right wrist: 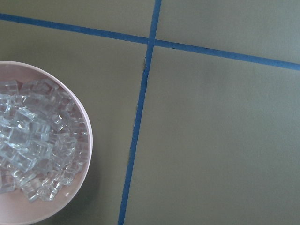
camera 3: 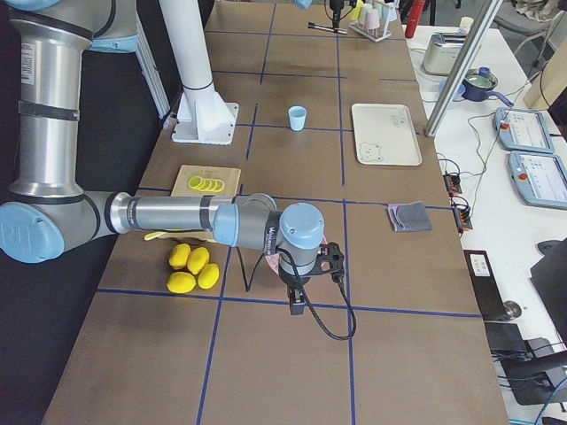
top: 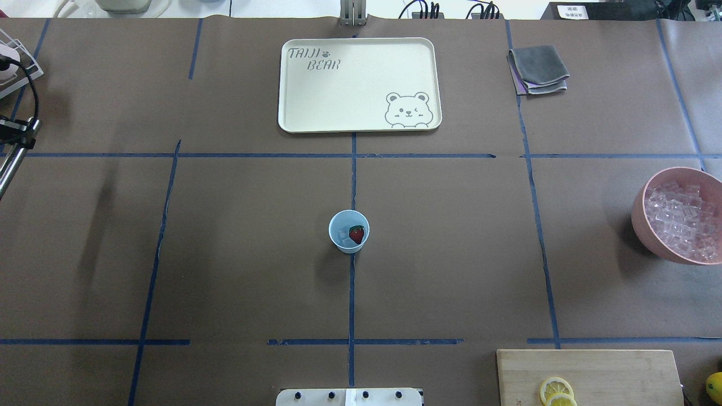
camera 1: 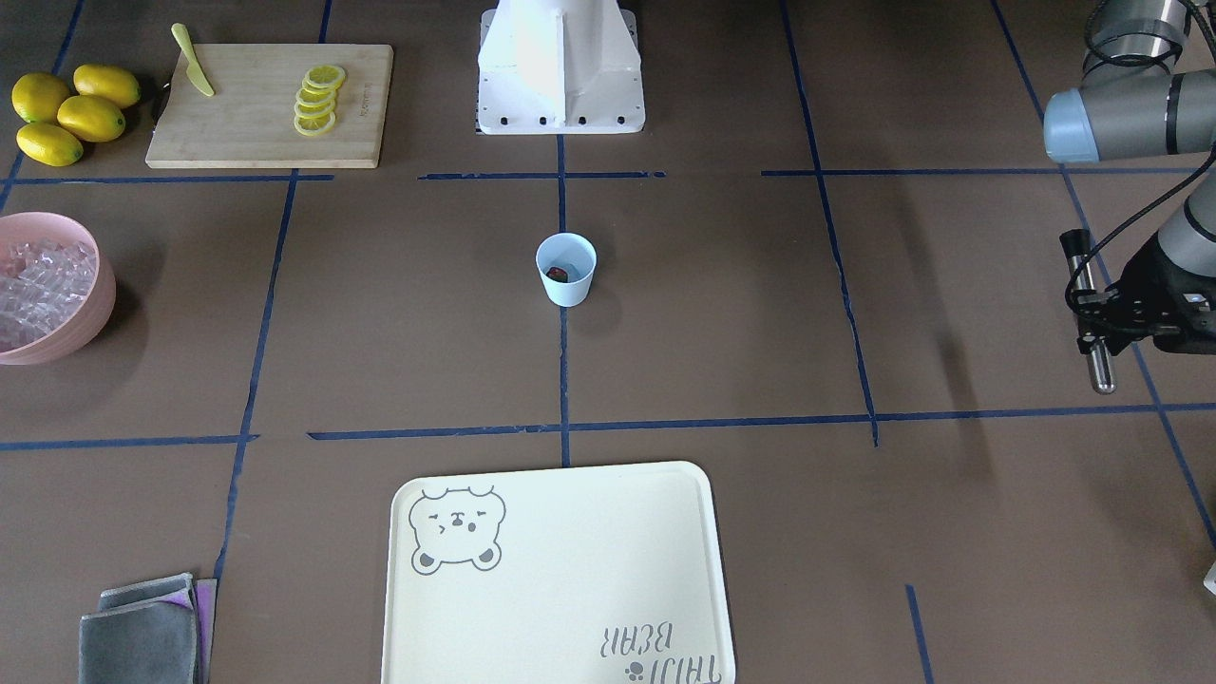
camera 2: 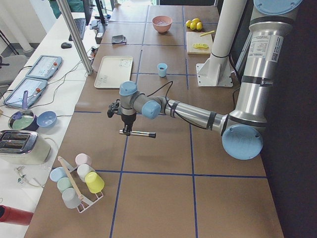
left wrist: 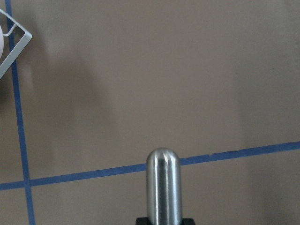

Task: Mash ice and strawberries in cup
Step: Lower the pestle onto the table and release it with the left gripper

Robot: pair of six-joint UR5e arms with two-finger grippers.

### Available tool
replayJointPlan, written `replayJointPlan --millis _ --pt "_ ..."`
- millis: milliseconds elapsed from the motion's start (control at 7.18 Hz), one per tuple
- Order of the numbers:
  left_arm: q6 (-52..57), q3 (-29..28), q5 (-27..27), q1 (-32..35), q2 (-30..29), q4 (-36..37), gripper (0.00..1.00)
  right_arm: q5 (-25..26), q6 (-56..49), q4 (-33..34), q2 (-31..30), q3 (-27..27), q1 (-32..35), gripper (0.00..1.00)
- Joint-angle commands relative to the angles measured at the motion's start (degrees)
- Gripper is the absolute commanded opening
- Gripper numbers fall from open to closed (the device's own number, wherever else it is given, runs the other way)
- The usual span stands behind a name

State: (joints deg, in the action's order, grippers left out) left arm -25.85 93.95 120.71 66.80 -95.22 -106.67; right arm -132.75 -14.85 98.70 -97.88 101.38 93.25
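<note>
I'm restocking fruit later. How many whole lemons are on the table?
4 lemons, all in one tight cluster just off the end of the cutting board, on the robot's right side of the table. None seems hidden.

pink bowl [top: 638, 223] cut by edge, ice [top: 342, 234] in cup [top: 333, 225] indistinct

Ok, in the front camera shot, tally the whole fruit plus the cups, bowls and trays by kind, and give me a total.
Whole lemons: 4
Strawberry, inside the cup: 1
Blue cup: 1
Pink bowl, holding ice: 1
Bear tray: 1
Total: 8
</note>
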Motion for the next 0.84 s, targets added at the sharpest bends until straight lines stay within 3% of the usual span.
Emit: replayJointPlan --millis 0,279,418,696 --pt "-4.00 -4.36 -0.12 0.70 7.30 -13.57 0.00 -0.05 0.00 0.00 -0.12 0.22 0.00 1.00" --pt "-10.85 -13.23 -0.21 0.43 8.48 -29.32 0.00 0.04 0.00 0.00 -0.21 0.31 0.00 1.00" --pt "-12.89 -15.70 -0.38 0.35 8.48 -32.69 0.00 -0.05 0.00 0.00 -0.21 0.31 0.00 1.00" --pt "-13.17 -15.99 -0.21 0.08 8.30 -32.81 0.00 0.04 0.00 0.00 -0.30 0.31 0.00 1.00"
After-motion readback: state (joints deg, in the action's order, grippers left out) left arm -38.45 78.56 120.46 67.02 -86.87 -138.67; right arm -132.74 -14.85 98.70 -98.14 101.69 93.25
